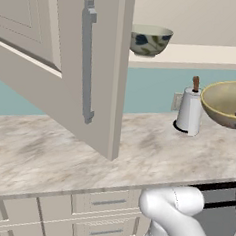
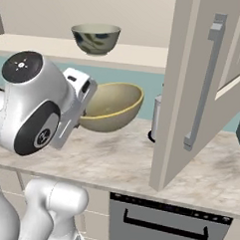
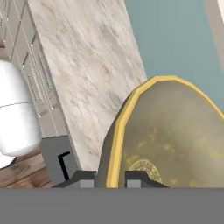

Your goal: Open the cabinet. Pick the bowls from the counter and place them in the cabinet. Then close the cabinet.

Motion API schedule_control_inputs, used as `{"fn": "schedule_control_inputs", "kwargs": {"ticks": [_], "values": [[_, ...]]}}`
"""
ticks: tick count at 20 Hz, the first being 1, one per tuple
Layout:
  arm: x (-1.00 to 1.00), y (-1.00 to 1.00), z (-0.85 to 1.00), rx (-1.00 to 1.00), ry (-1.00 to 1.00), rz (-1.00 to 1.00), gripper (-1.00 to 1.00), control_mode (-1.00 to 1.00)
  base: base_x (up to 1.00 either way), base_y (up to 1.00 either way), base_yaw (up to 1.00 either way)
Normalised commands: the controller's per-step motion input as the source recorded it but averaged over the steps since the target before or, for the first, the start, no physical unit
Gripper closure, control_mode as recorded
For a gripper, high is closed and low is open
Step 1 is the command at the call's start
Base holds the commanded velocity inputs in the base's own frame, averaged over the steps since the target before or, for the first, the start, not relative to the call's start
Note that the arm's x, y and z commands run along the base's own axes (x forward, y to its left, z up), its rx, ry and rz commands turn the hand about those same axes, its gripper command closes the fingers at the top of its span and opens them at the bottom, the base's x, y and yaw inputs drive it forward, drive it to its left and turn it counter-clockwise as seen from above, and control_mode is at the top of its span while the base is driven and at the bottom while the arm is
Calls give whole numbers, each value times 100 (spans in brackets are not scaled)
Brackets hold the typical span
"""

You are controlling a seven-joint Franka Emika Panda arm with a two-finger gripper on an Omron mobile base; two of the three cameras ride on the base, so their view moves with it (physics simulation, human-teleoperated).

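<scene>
The cabinet [image 1: 78, 77] door stands swung wide over the surface [image 1: 62, 150], its long grey handle [image 1: 86, 62] facing out, which leaves the shelf [image 1: 195, 56] inside free to load. The greyish-white bowl [image 1: 150, 40] with blue marks already sits upright on that shelf, so that half of the placing appears done. The tan-yellow bowl [image 2: 111, 106] is off the surface, carried in the air below shelf level and tipped so its cream inside faces partly sideways; the tilt likely comes from being gripped at one edge rather than from beneath. In the hand view the pincer [image 3: 110, 178] has its two dark fingertips [image 3: 83, 178] set close together astride the yellow rim, one tip outside the wall and one inside, so it is pinching the tan-yellow bowl by its rim. A white paper-towel holder [image 1: 189, 111] with a brown knob stands on the surface near the wall, just beside the carried bowl in the left base view. Judging by this, the bowl has to rise and go in beside the first one, and the door is yet to be shut.
</scene>
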Motion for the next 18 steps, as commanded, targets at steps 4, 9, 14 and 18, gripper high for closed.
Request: {"fn": "schedule_control_inputs", "kwargs": {"ticks": [4,9,14,18], "values": [[-51,11,81,0,0,21,100,-100,0,0,0],[-8,6,46,-2,-9,9,100,-100,0,0,0],[-13,5,0,-1,-27,-8,100,-100,0,0,0],[-35,25,-11,13,-8,-16,100,-100,0,0,0]]}}
